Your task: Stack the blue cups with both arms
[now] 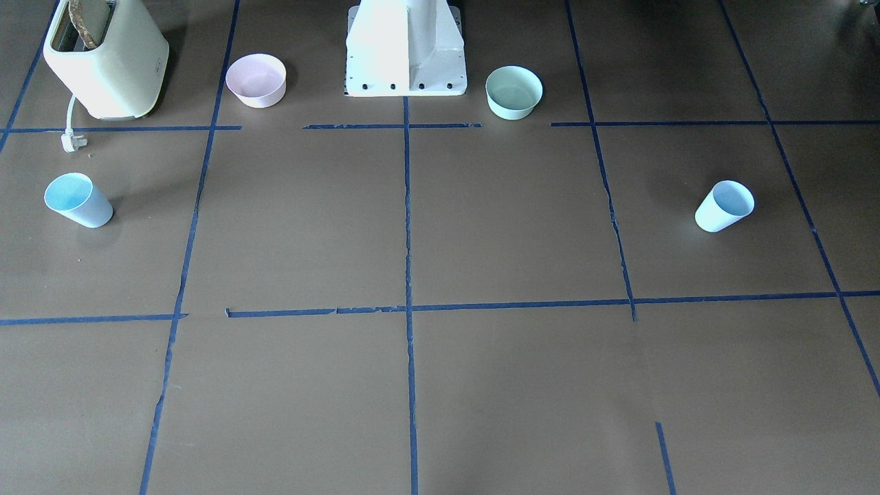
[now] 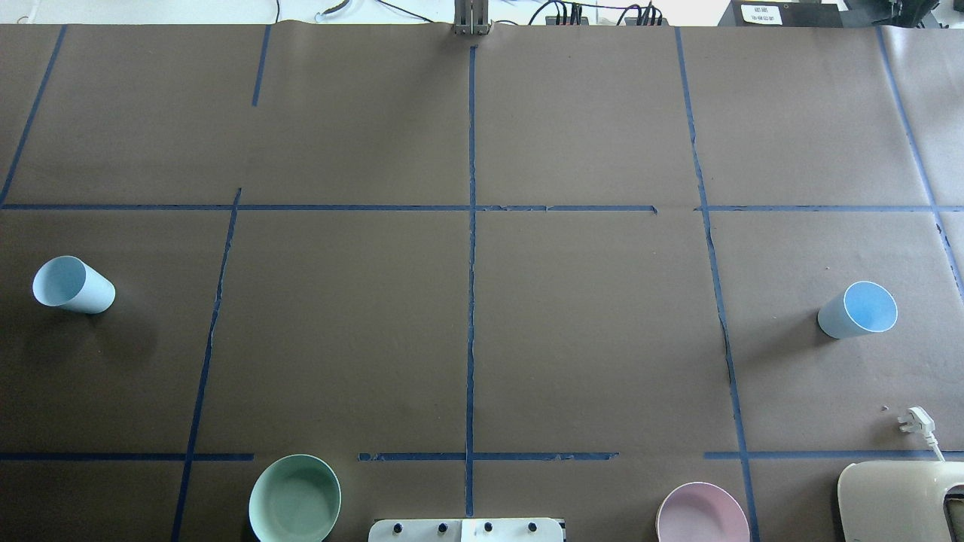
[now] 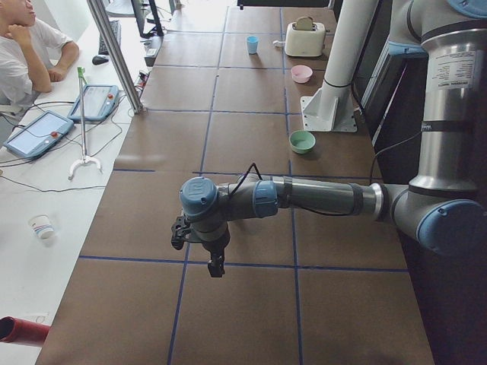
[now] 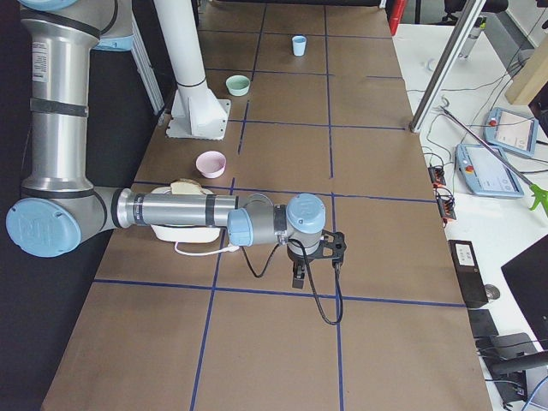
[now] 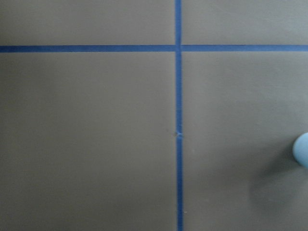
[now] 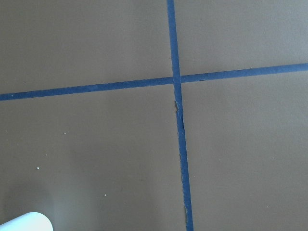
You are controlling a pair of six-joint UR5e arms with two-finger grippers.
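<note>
2 pale sky-blue tapered plastic cups, the left cup [image 2: 73, 284] and the right cup [image 2: 858, 310], stand well apart at opposite ends of the brown paper-covered table [image 2: 587, 339], with 1 round pink bowl [image 2: 702, 514], 1 round mint-green bowl [image 2: 294, 498] and 1 cream toaster [image 1: 106, 62] along the robot's edge. Both cups are upright, long axis vertical, mouths up. The 2 black grippers, left gripper [image 3: 214, 265] and right gripper [image 4: 301, 272], hang above the paper touching neither cup; their fingers are apart.
</note>
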